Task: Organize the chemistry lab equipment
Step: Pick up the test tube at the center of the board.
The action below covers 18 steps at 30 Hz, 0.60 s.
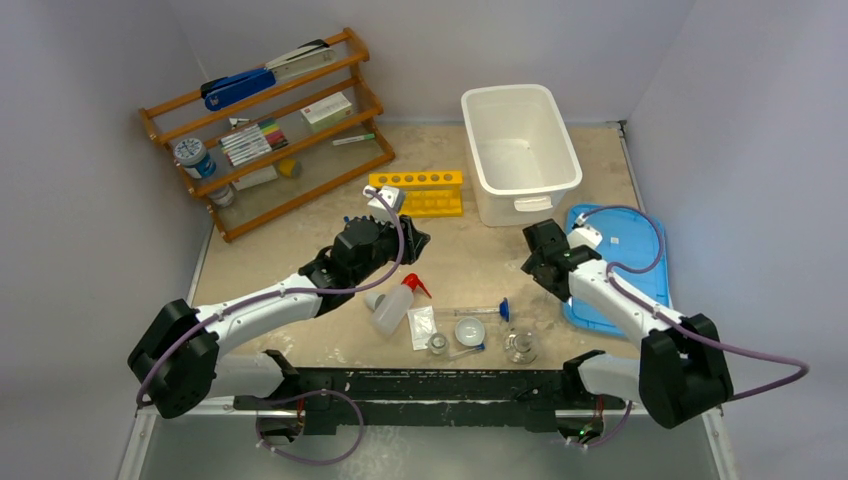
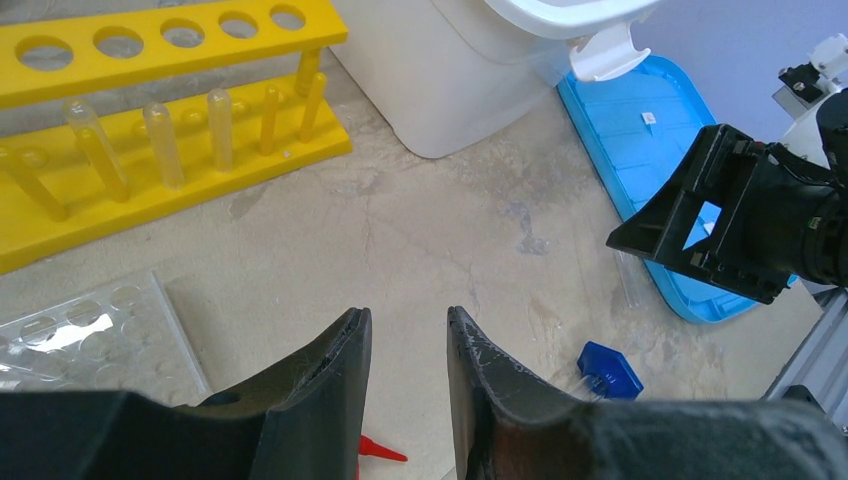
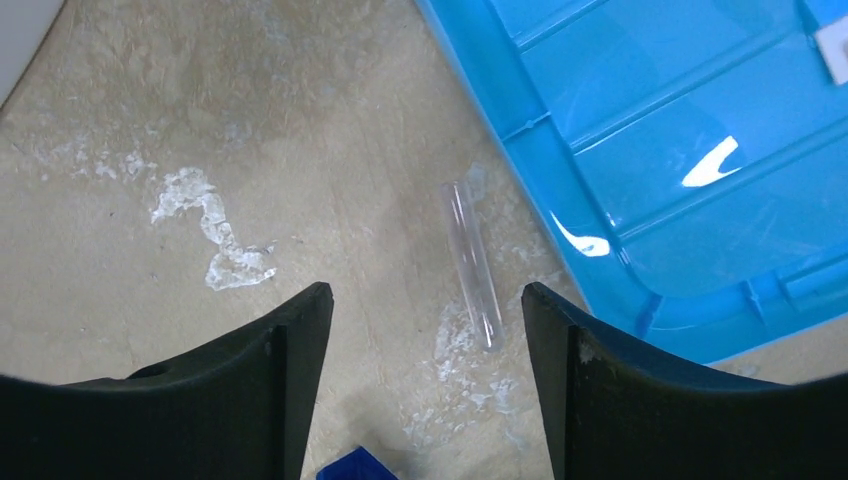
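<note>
My right gripper [image 3: 425, 292], spread wide and empty, hangs over the clear tube [image 3: 473, 262], which lies just ahead between my fingers, nearer the right one, lengthwise square to my closing line, beside the blue lid [image 3: 680, 150].

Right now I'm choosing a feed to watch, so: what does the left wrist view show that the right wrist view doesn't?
Left wrist only: yellow six-hole rack, white bin, clear tube tray, and the squeeze bottle's red nozzle. Right wrist only: a clear tube, plainly seen, lying beside the blue tray under the open right tool. Both: the blue tray, a blue cap, the beige tabletop.
</note>
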Each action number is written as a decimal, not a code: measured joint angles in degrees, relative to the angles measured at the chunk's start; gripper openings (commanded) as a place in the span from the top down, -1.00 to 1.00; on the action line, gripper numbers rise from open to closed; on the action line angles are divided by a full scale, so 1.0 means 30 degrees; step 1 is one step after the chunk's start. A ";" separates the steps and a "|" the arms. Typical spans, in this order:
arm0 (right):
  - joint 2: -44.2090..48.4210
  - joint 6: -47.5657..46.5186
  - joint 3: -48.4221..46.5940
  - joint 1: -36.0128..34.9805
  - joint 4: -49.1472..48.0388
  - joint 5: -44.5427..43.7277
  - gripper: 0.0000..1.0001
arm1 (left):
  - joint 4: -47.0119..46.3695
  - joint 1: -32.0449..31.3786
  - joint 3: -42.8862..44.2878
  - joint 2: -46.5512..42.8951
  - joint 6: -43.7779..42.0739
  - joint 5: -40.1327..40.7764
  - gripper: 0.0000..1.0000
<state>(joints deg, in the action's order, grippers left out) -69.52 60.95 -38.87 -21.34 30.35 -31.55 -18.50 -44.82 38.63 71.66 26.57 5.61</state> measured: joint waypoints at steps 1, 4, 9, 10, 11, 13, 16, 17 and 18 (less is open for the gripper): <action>-0.0109 -0.0051 0.0000 -0.0007 -0.0109 0.0029 -0.39 | 0.0000 0.0000 0.0000 0.0000 -0.0051 0.0000 0.35; -0.0874 -0.0321 0.0007 -0.0007 -0.0721 0.0474 -0.37 | 0.0000 0.0000 0.0000 0.0000 -0.0080 0.0015 0.34; -0.1377 -0.0313 0.0831 -0.0007 -0.1632 0.1078 -0.35 | 0.0102 0.0000 0.0000 0.0000 -0.0211 0.0073 0.34; -0.1392 -0.0299 0.0947 -0.0007 -0.1668 0.1078 -0.34 | 0.0109 0.0000 0.0000 -0.0007 -0.0219 0.0080 0.35; -0.1457 -0.0277 0.1005 -0.0007 -0.1683 0.1086 -0.31 | 0.0109 0.0000 -0.0007 -0.0007 -0.0219 0.0095 0.34; -0.1588 -0.0226 0.1013 0.0000 -0.1894 0.1078 -0.24 | 0.0109 0.0000 -0.0007 -0.0015 -0.0211 0.0131 0.34; -0.2018 -0.0240 0.1020 -0.0007 -0.2404 0.1078 -0.07 | 0.0095 0.0000 -0.0022 -0.0015 -0.0211 0.0131 0.34; -0.2215 -0.0255 0.1020 -0.0007 -0.2543 0.1086 -0.04 | 0.0102 0.0000 -0.0029 -0.0015 -0.0211 0.0131 0.34; -0.2390 -0.0277 0.1020 -0.0007 -0.2681 0.1086 -0.01 | 0.0109 0.0000 -0.0036 -0.0015 -0.0211 0.0131 0.34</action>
<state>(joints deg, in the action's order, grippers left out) -76.69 60.12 -35.81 -21.37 22.31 -28.29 -18.17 -44.82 38.52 71.61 25.93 6.00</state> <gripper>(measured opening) 0.548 0.329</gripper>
